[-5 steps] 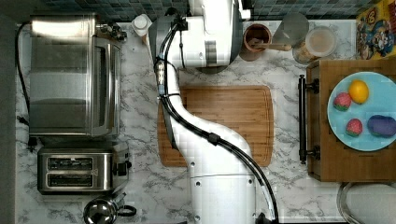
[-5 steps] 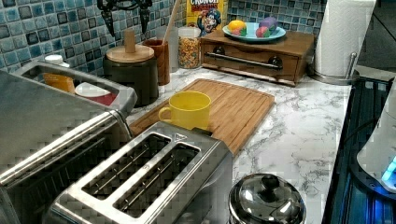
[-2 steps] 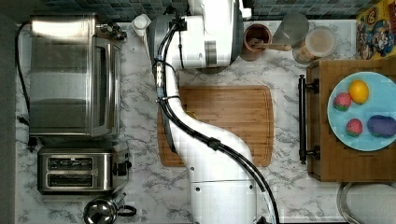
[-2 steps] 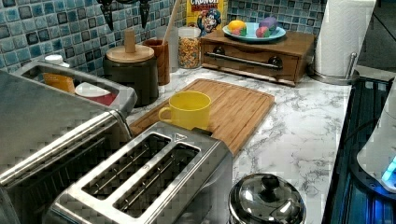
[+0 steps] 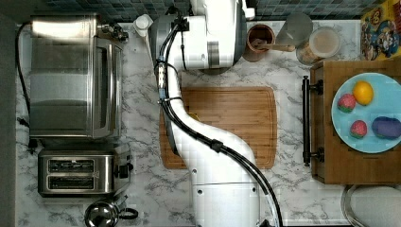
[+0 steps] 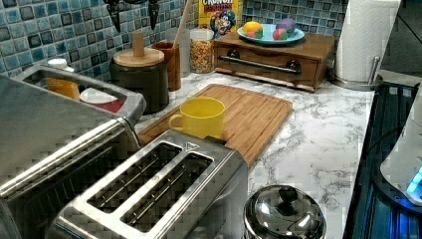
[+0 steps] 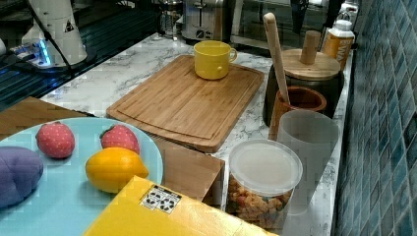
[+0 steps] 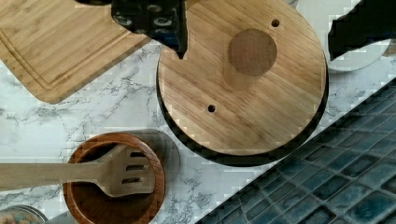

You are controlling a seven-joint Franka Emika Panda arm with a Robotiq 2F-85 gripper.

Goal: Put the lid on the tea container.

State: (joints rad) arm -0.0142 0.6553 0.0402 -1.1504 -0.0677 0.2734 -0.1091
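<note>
Lid (image 8: 243, 79): round wooden disc with a knob, seated flat on the tea container (image 6: 142, 84).
Tea container: dark tin on the marble counter (image 6: 318, 134), by the tiled wall, just beside the wooden cup (image 8: 114, 179).
Gripper (image 8: 254, 28): above the knob, fingers spread apart, grasping nothing.

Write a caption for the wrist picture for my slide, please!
Open tool above the round wooden lid sitting on the black tea container, beside a brown wooden cup.
</note>
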